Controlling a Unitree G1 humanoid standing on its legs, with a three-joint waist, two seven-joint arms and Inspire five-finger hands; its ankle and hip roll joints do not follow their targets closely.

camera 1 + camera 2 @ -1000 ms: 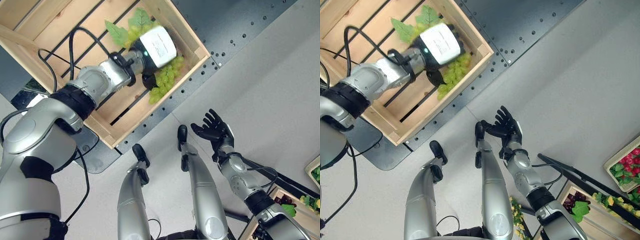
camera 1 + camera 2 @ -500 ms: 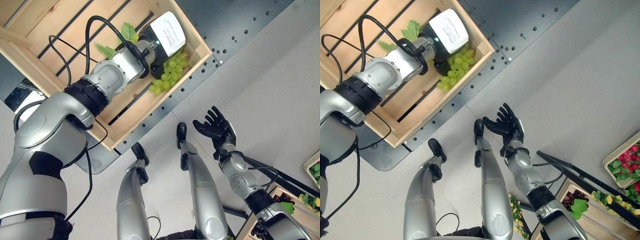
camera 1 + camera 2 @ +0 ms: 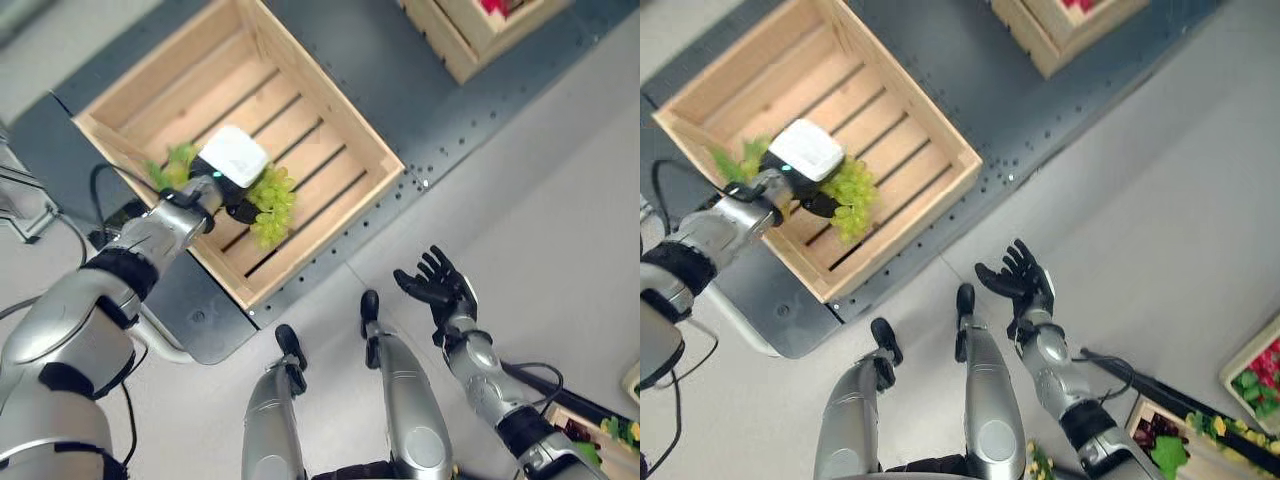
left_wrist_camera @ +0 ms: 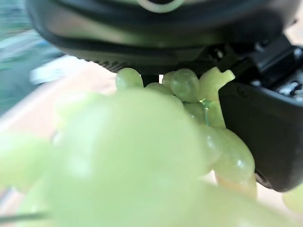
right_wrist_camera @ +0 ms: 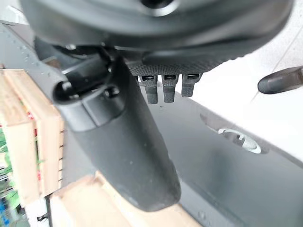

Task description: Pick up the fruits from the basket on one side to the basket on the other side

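Now, one bunch of green grapes (image 3: pixel 271 204) hangs in the left hand (image 3: pixel 238 190), whose fingers are clenched round its top; the left wrist view shows the stalk and berries pressed right up against the dark palm. The bunch sits over the slatted floor of the big wooden crate (image 3: pixel 330 108), near its front left wall, though whether the lowest grapes touch the slats is hard to say from up here. A tuft of green leaves (image 3: pixel 171 168) lies just beside the hand, against the crate's left rim. That is one crate with one bunch and one cluster of leaves.

The crate rests on a dark grey platform (image 3: pixel 420 105) dotted with bolt holes. A second, smaller wooden crate (image 3: pixel 470 38) stands farther back on the same platform, with something red inside. Over on the right, another crate (image 3: pixel 1252 380) holds red fruit among green leaves, and one more low crate (image 3: pixel 1170 440) beside it carries dark and yellow-green pieces.

The right hand (image 3: pixel 435 287) hovers palm inward over the pale floor (image 3: pixel 560 200), fingers spread and released, holding nothing, well apart from every crate.
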